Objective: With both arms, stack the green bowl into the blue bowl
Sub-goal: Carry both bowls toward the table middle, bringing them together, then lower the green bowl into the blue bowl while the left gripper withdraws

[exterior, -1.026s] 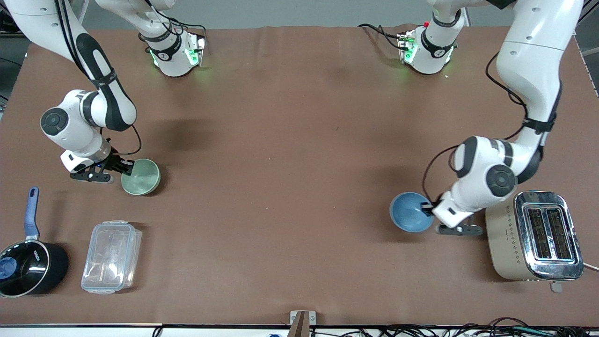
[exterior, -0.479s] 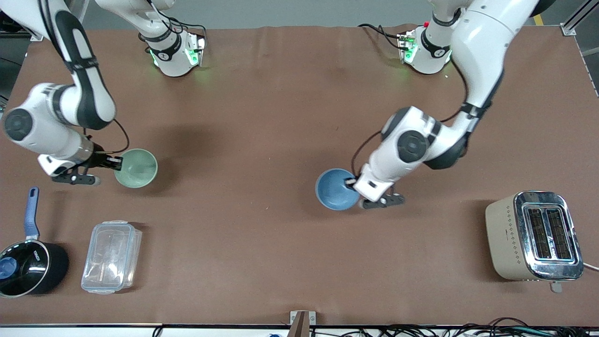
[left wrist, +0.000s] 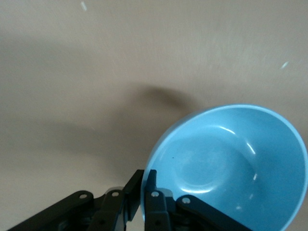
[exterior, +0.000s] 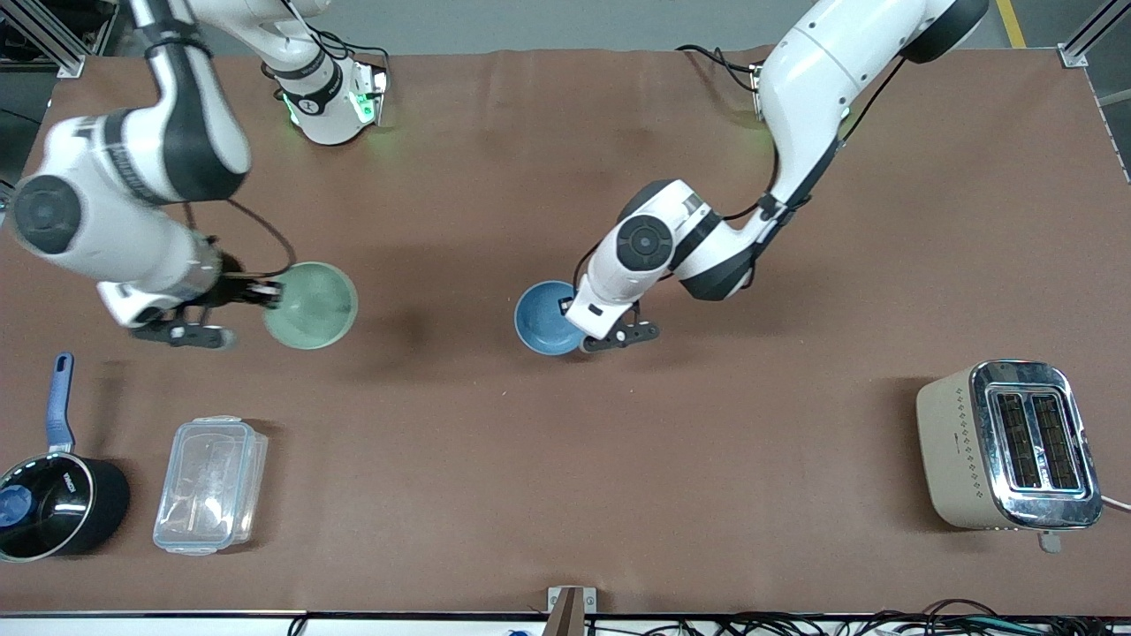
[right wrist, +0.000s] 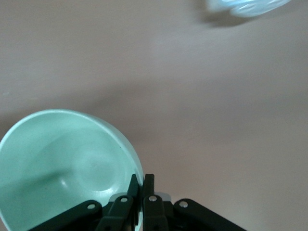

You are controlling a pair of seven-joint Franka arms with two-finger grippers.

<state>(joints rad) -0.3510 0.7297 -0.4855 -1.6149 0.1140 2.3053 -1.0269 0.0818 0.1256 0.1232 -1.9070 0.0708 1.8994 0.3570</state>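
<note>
I hold both rims pinched: left gripper (exterior: 565, 311) on blue bowl (exterior: 546, 319), right gripper (exterior: 268, 293) on green bowl (exterior: 311, 306); set blue down level first

A high front camera faces both robot bases across the brown table (exterior: 565, 459), taking in its whole width. The left wrist camera looks down close past the left gripper (left wrist: 143, 192), whose jaws pinch the blue bowl (left wrist: 231, 163) by its rim. The right wrist camera looks down likewise past the right gripper (right wrist: 140, 190), clamped on the green bowl (right wrist: 62, 159). The front view shares both bowls.
</note>
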